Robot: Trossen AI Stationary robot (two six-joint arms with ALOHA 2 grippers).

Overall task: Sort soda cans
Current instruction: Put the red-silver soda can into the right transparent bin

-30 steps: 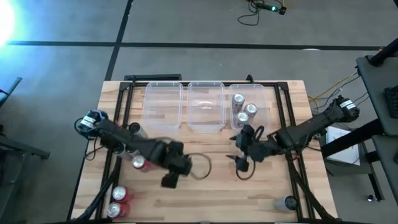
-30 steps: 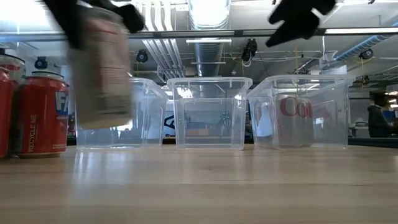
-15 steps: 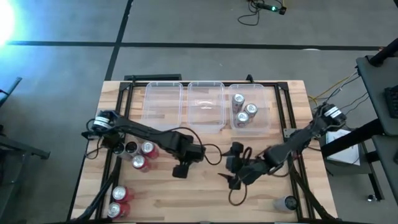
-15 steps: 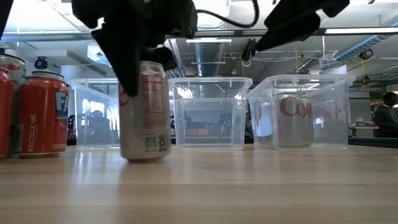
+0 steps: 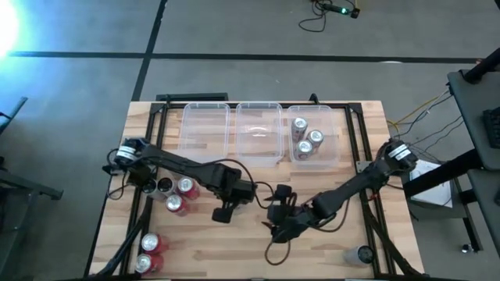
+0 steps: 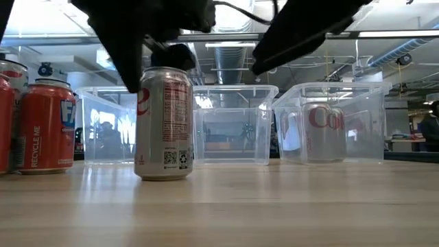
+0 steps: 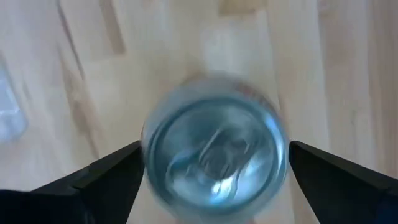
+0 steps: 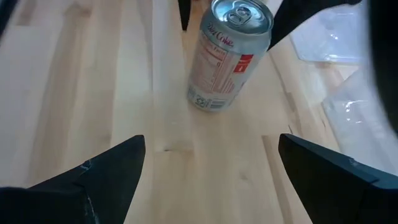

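A silver soda can [image 6: 164, 123] stands upright on its base near the table's middle; the right wrist view shows its red-lettered side [image 8: 227, 56]. My left gripper [image 7: 214, 152] hangs straight above it, open, one finger on each side of the can's top [image 7: 214, 155], and hides it in the high view [image 5: 225, 208]. My right gripper [image 8: 211, 140] is open just right of the can [image 5: 280, 218], fingers pointing at it from a short way off. Three silver cans [image 5: 305, 136] stand in the right bin.
Three clear bins line the far edge: left [image 5: 205, 129], middle [image 5: 258, 133], right [image 5: 332, 129]. Red cans [image 5: 180, 195] and a black one [image 5: 164, 185] stand at the left, two red cans [image 5: 148, 254] at the near-left corner, one silver can [image 5: 361, 254] near-right.
My left gripper carried the silver can through the air toward the table's middle, set it upright on the wood and let go. My right gripper swung from beside the right bin toward the near-left, coming in close to the can.
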